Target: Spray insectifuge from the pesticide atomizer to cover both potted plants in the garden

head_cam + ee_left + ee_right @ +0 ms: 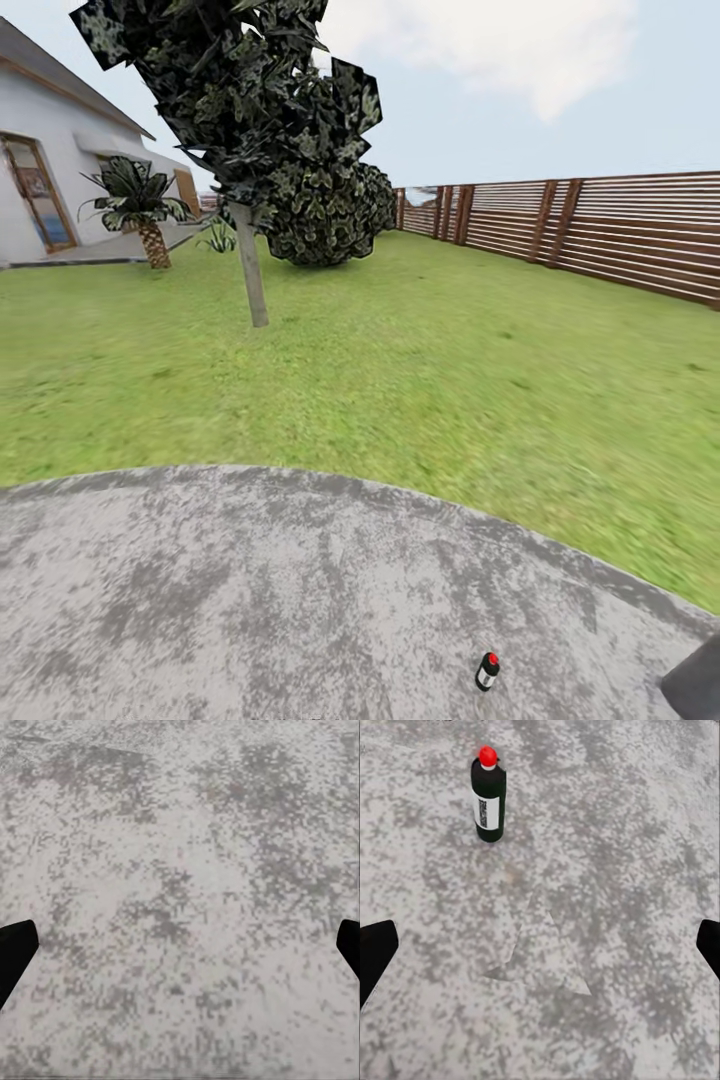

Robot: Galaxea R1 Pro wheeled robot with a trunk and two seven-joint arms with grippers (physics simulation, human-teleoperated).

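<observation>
The pesticide atomizer is a slim dark bottle with a white label and a red cap. It stands upright on the grey paved patio, and shows small near the bottom edge in the head view. My right gripper is open and hangs above the paving, short of the bottle, with nothing between its fingers. My left gripper is open too, over bare paving. The potted plants are out of view.
Green lawn stretches beyond the patio's curved edge. A thin-trunked tree and a dark bush stand ahead, a palm by the white house at left. A brown slatted fence runs along the right.
</observation>
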